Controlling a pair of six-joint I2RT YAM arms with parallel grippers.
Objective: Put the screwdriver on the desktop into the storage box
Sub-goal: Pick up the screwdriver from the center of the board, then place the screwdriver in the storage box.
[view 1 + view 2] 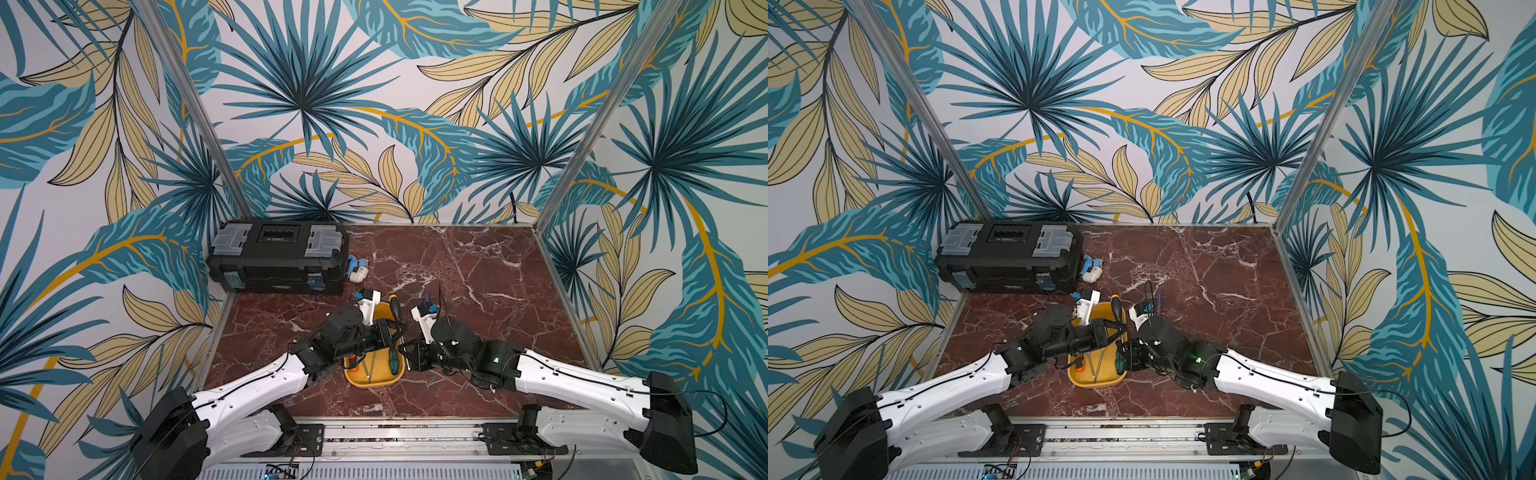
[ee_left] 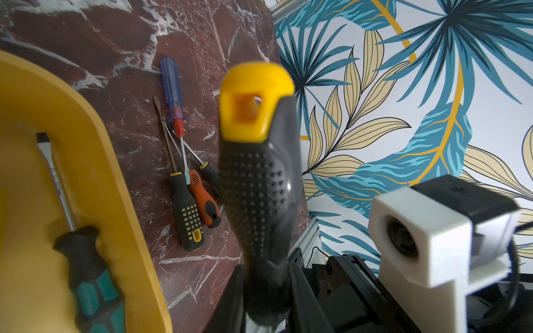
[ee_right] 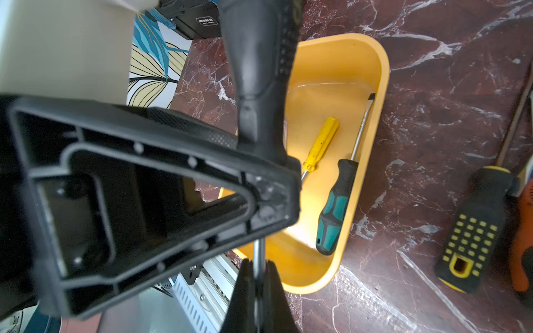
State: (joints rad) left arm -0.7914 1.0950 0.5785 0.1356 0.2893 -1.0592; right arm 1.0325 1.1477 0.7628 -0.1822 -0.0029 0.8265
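Observation:
A black screwdriver point(image 1: 395, 309) point(image 1: 1116, 309) with a yellow cap is held above the far end of the yellow storage box point(image 1: 374, 384) point(image 1: 1096, 382). My left gripper point(image 1: 392, 332) point(image 2: 266, 285) is shut on the neck of its dotted handle point(image 2: 259, 178). My right gripper point(image 1: 405, 347) point(image 3: 257, 268) is shut on its steel shaft point(image 3: 258, 253). In the storage box point(image 3: 383, 72) lie a teal-handled screwdriver point(image 3: 334, 207) point(image 2: 89, 274) and a yellow-handled one point(image 3: 320, 144). Several more screwdrivers point(image 2: 187, 213) lie on the desktop point(image 1: 478, 291) beside the box.
A black toolbox point(image 1: 278, 257) with grey latches stands at the back left. A small blue and white object point(image 1: 357, 270) lies next to it. Metal posts and leaf-patterned walls close in the desktop's sides and back.

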